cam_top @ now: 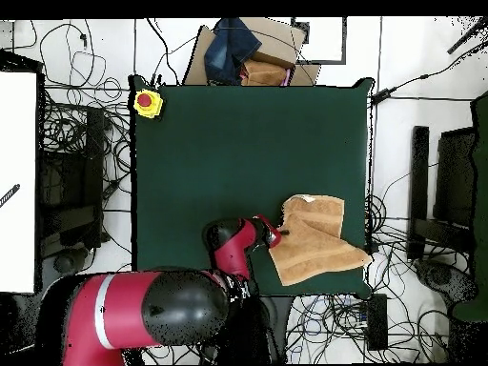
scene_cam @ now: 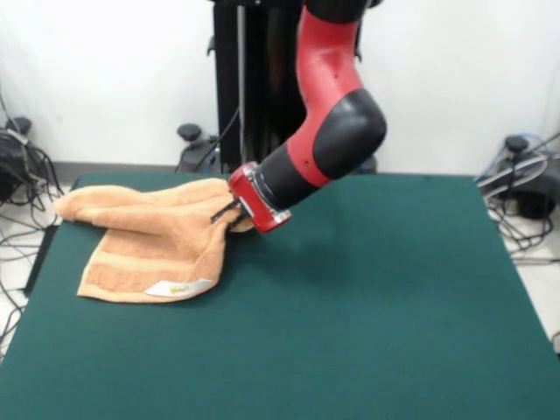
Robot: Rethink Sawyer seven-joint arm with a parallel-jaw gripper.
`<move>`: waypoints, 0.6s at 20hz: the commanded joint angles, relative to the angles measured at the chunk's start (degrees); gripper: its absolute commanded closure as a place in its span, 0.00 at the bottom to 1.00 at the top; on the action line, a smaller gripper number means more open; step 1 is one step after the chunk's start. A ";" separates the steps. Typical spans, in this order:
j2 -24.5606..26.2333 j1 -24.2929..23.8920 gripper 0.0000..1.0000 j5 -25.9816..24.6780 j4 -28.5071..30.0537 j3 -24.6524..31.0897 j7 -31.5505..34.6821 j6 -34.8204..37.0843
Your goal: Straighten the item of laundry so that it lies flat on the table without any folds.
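The item of laundry (scene_cam: 149, 245), a peach-orange towel, lies folded and rumpled at the far left of the green table (scene_cam: 367, 306). A white label (scene_cam: 179, 287) shows on its near edge, and one end trails over the table's left side. My gripper (scene_cam: 224, 213) points sideways into the towel's right edge and is shut on a raised bunch of cloth. From above, the towel (cam_top: 324, 246) sits by the table's right edge with the gripper (cam_top: 282, 232) at its left side. Cloth hides most of the fingers.
A yellow box with a red button (cam_top: 147, 103) sits at a table corner (cam_top: 238, 143). A cardboard box with clothes (cam_top: 250, 52) stands beyond the table's top edge. Cables cover the floor around the table.
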 commanded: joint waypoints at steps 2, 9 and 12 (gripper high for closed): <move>-2.26 -0.60 1.00 7.04 -5.30 11.70 5.28 3.08; -5.42 -2.01 1.00 14.09 -5.90 18.23 2.31 -0.27; -6.44 -2.88 1.00 16.26 -6.45 20.62 1.09 -1.76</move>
